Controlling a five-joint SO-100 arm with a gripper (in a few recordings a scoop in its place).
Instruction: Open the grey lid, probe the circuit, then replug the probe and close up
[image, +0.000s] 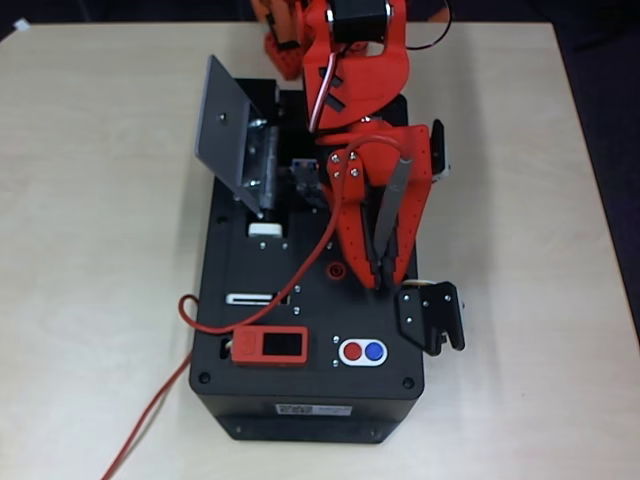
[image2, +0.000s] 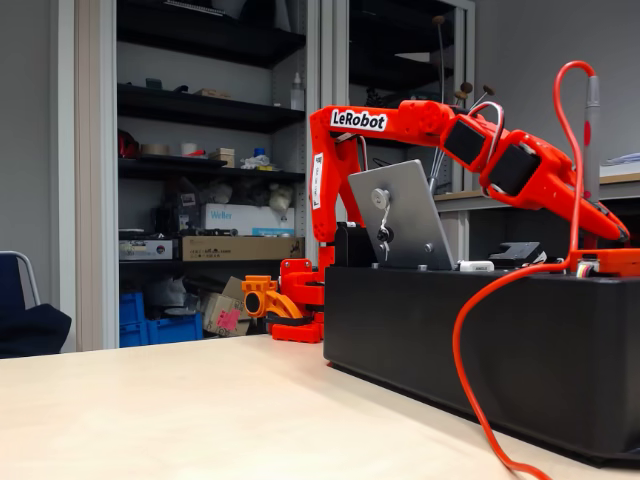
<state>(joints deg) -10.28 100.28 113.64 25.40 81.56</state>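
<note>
The grey lid (image: 222, 122) (image2: 410, 222) stands swung open and tilted up at the back left of the black box (image: 310, 400) (image2: 470, 350). In the uncovered recess, part of the circuit (image: 300, 178) shows beside the arm. My red gripper (image: 380, 262) (image2: 608, 222) is shut on the probe (image: 391, 205) (image2: 592, 125), a slim grey rod. In the overhead view its lower end sits just right of a small red socket (image: 338, 270). The probe's red wire (image: 150, 410) (image2: 470, 380) loops over the box and trails off the table's front.
On the box's front are an orange-red display module (image: 268, 346), a red and blue button pair (image: 362, 351) and a narrow slot (image: 254, 298). A black bracket (image: 431, 317) hangs off the box's right side. Bare table (image: 90, 300) surrounds the box.
</note>
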